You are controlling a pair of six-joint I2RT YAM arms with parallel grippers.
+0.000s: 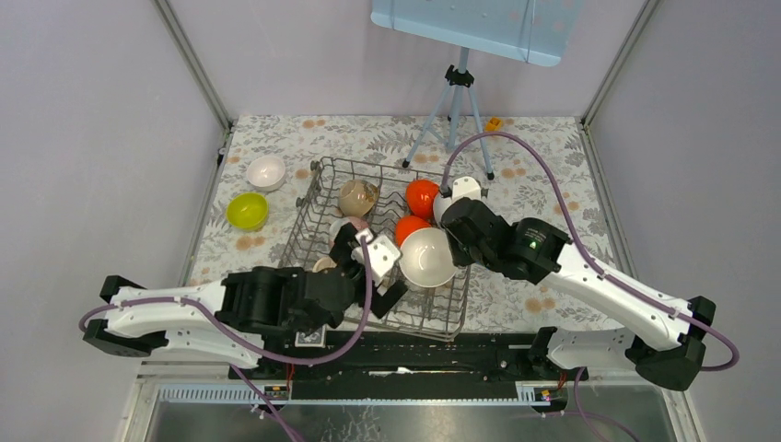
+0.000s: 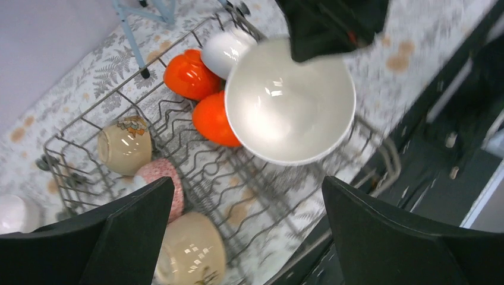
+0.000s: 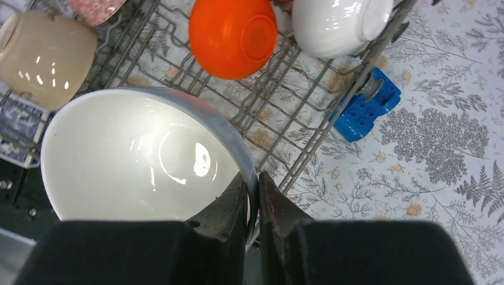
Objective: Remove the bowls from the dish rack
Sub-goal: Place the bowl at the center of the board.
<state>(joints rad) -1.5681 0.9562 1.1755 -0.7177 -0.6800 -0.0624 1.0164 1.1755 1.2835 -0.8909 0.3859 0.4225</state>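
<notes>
The grey wire dish rack (image 1: 302, 221) stands mid-table. My right gripper (image 1: 451, 241) is shut on the rim of a white bowl (image 1: 426, 257), held tilted over the rack's near right part; the pinch shows in the right wrist view (image 3: 254, 178). My left gripper (image 1: 370, 270) is open and empty over the rack's near left, above a beige bowl (image 2: 190, 249). In the rack lie two orange-red bowls (image 1: 422, 196) (image 1: 410, 227), a white bowl (image 1: 465, 189), two beige bowls (image 1: 357, 196) and a pink bowl (image 1: 350, 226). A white bowl (image 1: 266, 171) and a lime-yellow bowl (image 1: 247, 210) sit on the table to the left.
A grey tripod (image 1: 458, 101) stands behind the rack. A small blue block (image 3: 365, 104) lies against the rack's right side. A blue-patterned item (image 3: 15, 130) lies at the rack's near edge. The black arm rail (image 1: 433, 354) runs along the near edge.
</notes>
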